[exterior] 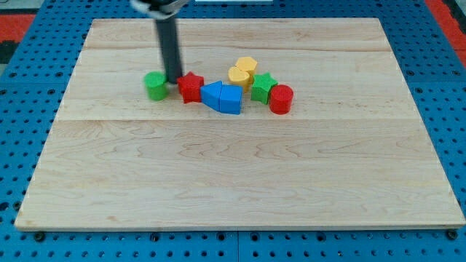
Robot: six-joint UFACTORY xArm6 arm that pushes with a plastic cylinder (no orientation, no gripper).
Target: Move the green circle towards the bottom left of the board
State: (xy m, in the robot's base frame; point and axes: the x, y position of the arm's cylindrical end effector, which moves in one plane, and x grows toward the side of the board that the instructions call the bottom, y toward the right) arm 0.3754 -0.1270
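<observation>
The green circle (155, 85) is a short green cylinder in the upper left part of the wooden board (240, 182). My tip (174, 80) is the lower end of a dark rod that comes down from the view's top. It stands just right of the green circle, in the narrow gap between it and the red star (191, 86). It looks very close to both; I cannot tell whether it touches either.
Right of the red star lie two blue blocks (222, 97) side by side, two yellow blocks (242, 71), a green star (262, 86) and a red cylinder (281, 98). Blue pegboard surrounds the board.
</observation>
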